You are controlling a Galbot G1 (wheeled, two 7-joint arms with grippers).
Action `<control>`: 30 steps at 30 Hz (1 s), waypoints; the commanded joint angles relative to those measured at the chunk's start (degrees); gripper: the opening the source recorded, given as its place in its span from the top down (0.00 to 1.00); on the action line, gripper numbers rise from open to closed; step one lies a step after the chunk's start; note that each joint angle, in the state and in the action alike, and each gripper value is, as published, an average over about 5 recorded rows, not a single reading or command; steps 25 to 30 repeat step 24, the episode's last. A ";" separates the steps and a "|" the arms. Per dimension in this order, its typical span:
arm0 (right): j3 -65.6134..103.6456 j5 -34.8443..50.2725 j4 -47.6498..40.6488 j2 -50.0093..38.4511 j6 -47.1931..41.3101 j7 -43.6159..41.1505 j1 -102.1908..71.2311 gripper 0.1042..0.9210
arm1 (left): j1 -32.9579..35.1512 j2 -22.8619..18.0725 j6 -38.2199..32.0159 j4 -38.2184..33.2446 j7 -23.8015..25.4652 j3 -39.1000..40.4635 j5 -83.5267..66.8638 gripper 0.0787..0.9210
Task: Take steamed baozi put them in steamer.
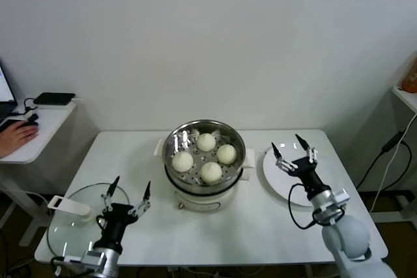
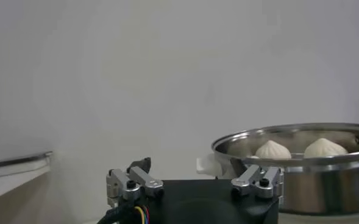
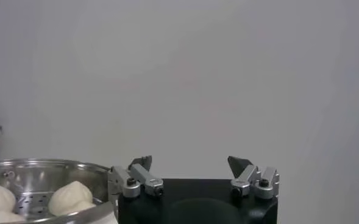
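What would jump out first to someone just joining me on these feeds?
The steamer at the table's centre, with all four steamed baozi sitting in its perforated basket. To its right lies a white plate with nothing on it, where the right gripper hovers with fingers open. At the front left, the left gripper waits open beside the glass lid lying flat on the table.

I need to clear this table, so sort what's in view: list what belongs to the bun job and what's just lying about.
Job:
- four buns, all in the steamer
- steamer
- left gripper, open, empty
- right gripper, open, empty, over the plate

Lying about:
- white plate, nothing on it
- glass lid
- side desk
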 commanded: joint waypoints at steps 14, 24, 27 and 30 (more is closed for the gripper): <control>7.19 -0.45 6.05 14.53 7.43 -1.75 -21.32 0.12 | -0.36 -0.03 0.76 0.83 -0.10 -1.40 -1.33 0.12; 6.16 -0.29 6.11 14.82 7.41 -2.43 -21.34 0.12 | -0.44 -0.04 1.01 0.98 0.89 -1.77 -1.64 0.12; 6.16 -0.29 6.11 14.82 7.41 -2.43 -21.34 0.12 | -0.44 -0.04 1.01 0.98 0.89 -1.77 -1.64 0.12; 6.16 -0.29 6.11 14.82 7.41 -2.43 -21.34 0.12 | -0.44 -0.04 1.01 0.98 0.89 -1.77 -1.64 0.12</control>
